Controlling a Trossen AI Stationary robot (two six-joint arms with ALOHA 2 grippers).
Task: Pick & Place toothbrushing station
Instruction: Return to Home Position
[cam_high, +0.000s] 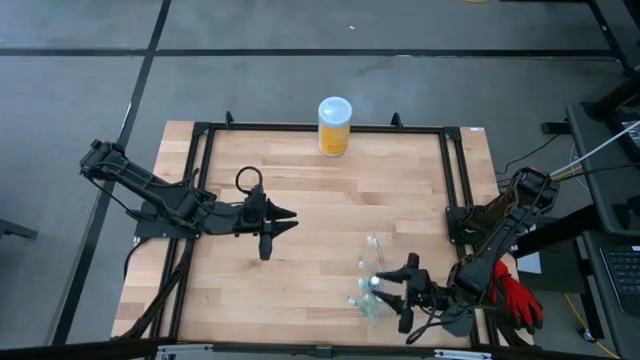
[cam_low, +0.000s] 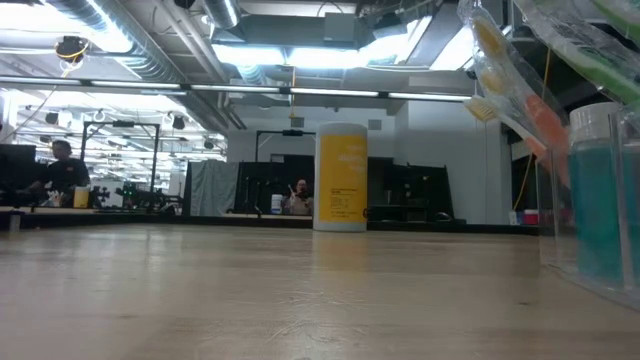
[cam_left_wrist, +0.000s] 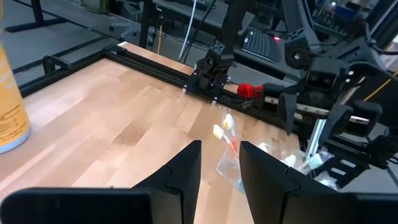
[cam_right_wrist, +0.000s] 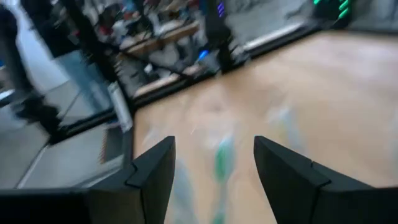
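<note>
A clear cup (cam_high: 372, 285) stands on the right half of the table (cam_high: 300, 290), near the edge opposite the yellow jar (cam_high: 334, 125). It holds a teal tube (cam_low: 603, 215) and several slim toothbrushes (cam_low: 490, 60), which lean out over the rim; 1 shows orange on its handle and another is green (cam_right_wrist: 221, 163).

The right gripper (cam_high: 392, 296) hovers just beside the cup, high over the wood, its 2 fingers spread and holding nothing. The left gripper (cam_high: 285, 215) hangs over the table's left half, well apart from the cup, fingers likewise parted and empty, pointing toward the right side.

The table is pale wood planks in a black frame, on a grey floor. A red cloth (cam_high: 517, 295) lies by the right arm's base. Beyond the table, 2 people (cam_low: 62, 165) sit in a bright workshop under ceiling ducts.
</note>
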